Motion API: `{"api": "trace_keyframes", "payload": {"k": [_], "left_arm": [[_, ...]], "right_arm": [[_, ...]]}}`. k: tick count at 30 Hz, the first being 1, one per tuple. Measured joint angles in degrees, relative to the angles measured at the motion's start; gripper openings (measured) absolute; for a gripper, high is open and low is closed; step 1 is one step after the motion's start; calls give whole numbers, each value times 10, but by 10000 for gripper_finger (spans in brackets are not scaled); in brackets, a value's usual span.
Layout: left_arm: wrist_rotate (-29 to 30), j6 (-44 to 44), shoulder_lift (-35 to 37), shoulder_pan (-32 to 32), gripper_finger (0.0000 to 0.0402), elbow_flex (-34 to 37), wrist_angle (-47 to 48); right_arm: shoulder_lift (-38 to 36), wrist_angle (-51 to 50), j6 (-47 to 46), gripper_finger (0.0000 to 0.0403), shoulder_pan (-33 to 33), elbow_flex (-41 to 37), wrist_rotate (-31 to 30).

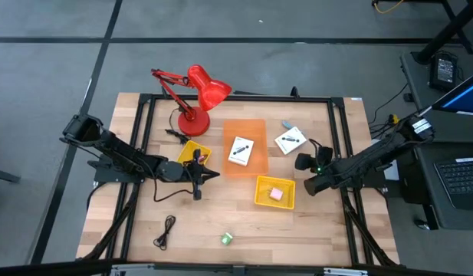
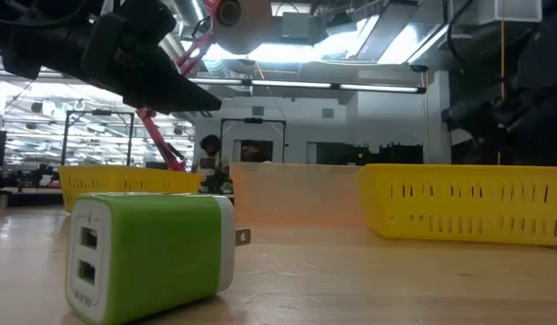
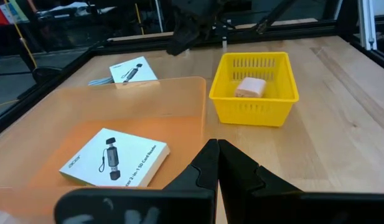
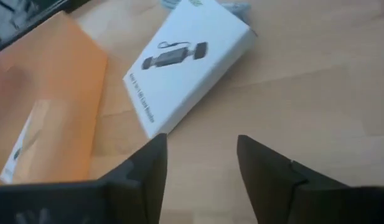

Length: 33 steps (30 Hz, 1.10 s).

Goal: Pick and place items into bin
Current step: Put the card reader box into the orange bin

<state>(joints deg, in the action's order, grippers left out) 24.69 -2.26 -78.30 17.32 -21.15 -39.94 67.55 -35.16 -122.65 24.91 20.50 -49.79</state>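
Right wrist view: spread right tool [image 4: 201,165] above a white box [image 4: 188,59]; light, stiff, slick; pinch its long edges.

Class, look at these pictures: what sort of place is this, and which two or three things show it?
Probably a robotics lab or workshop. Two dark robot arms work at a framed wooden table, a laptop sits on a side desk, and the low view shows ceiling strip lights over an open industrial hall.
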Motion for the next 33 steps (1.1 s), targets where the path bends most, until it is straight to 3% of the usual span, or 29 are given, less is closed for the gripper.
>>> {"api": "trace_keyframes", "payload": {"k": [6,12,17,24,33], "left_arm": [[0,0,0,0,4,0,0],[0,0,0,0,4,0,0],[0,0,0,0,4,0,0],[0,0,0,0,4,0,0],[0,0,0,0,4,0,12]], "right_arm": [[0,147,17,167,-31,-80,-54],[0,259,82,155,-56,-117,-64],[0,287,149,164,-91,-118,-66],[0,304,172,189,-122,-118,-37],[0,329,213,194,-154,-118,-23]]}}
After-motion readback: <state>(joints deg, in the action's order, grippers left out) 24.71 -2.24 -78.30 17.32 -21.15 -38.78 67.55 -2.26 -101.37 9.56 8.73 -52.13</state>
